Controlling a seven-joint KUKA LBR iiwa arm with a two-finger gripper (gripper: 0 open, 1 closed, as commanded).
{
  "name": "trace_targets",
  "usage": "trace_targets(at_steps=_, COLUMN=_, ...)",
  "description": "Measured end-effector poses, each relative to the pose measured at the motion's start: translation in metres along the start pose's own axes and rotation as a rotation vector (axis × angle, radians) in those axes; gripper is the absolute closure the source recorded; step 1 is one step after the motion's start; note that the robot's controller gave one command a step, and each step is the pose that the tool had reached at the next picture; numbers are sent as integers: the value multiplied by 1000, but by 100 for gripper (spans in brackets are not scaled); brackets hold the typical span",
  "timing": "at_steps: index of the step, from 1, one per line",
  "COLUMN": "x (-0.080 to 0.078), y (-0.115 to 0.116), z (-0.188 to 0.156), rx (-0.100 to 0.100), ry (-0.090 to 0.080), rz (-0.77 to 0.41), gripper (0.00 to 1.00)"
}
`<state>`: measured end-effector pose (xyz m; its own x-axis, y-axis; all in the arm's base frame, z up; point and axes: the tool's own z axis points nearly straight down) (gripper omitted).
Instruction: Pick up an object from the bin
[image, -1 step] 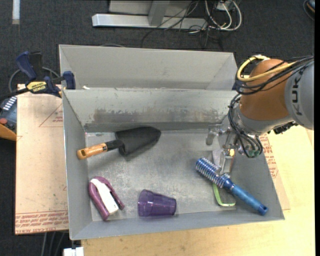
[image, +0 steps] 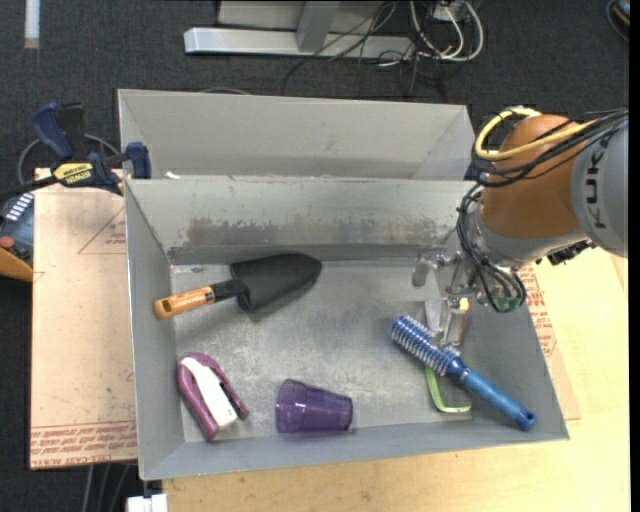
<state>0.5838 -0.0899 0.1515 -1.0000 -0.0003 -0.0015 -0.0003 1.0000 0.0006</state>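
My gripper (image: 440, 308) hangs in the right part of the bin, open, with nothing between its fingers. Its lower fingertip is just above the bristled head of a blue hairbrush (image: 455, 368), which lies slanted with its handle pointing to the front right corner. A thin green loop (image: 445, 395) pokes out from under the brush's handle.
A purple cup (image: 313, 408) lies on its side at the front middle. A purple and white stapler-like thing (image: 208, 395) sits in the front left corner. A black scoop with an orange handle (image: 250, 284) lies at the back left. The arm's orange cover and cables hang over the right wall.
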Motion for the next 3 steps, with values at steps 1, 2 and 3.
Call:
trace_targets(at_steps=1, x=21, y=-18, z=82, rx=-3, ry=6, rz=107, gripper=0)
trace_targets(at_steps=2, x=19, y=-10, z=44, rx=-1, ry=-3, rz=157, gripper=0)
trace_targets(at_steps=3, x=20, y=-19, z=79, rx=-3, ry=6, rz=108, gripper=0)
